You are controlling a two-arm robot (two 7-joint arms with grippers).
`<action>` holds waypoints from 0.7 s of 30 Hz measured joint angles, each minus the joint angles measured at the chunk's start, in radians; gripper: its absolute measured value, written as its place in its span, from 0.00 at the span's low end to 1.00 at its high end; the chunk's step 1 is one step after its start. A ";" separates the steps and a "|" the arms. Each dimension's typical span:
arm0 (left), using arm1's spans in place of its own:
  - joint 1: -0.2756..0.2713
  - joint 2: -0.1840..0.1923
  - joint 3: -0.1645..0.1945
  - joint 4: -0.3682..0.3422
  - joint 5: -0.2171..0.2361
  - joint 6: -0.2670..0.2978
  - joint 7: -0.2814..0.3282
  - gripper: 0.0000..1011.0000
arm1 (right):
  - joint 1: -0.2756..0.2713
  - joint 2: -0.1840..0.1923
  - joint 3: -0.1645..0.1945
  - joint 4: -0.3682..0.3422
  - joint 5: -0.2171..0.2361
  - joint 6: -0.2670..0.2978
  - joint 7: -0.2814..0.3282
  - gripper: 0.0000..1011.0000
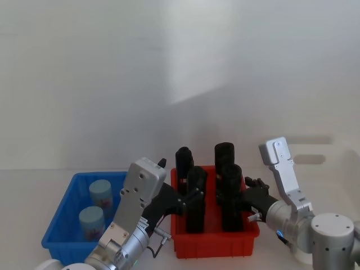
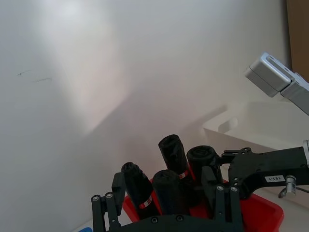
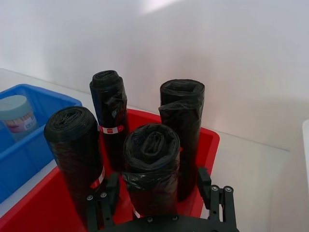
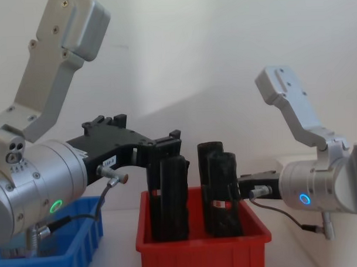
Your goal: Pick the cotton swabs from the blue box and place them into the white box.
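Looking from my left gripper (image 1: 188, 198), spread and empty beside the black rolls (image 1: 225, 180) in the red bin (image 1: 214, 247), I see my right gripper (image 1: 250, 197) spread too. Two cotton swabs (image 1: 93, 221) stand in the blue box (image 1: 56, 228) near the left edge of the bench (image 1: 22, 191); the white box (image 1: 337, 151) waits at its right edge. I judge no transfer is done yet.
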 joint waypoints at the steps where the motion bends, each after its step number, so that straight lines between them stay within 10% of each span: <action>1: 0.000 0.000 0.000 0.000 0.000 0.000 0.000 0.99 | 0.003 -0.002 -0.001 0.005 0.000 -0.001 0.001 0.99; 12: 0.000 0.000 0.000 0.000 0.000 0.000 0.000 0.99 | 0.035 -0.019 -0.007 0.056 0.006 -0.014 0.022 0.93; 21: 0.000 0.000 0.000 0.000 0.000 0.000 0.000 0.99 | 0.048 -0.026 -0.009 0.078 0.009 -0.019 0.030 0.68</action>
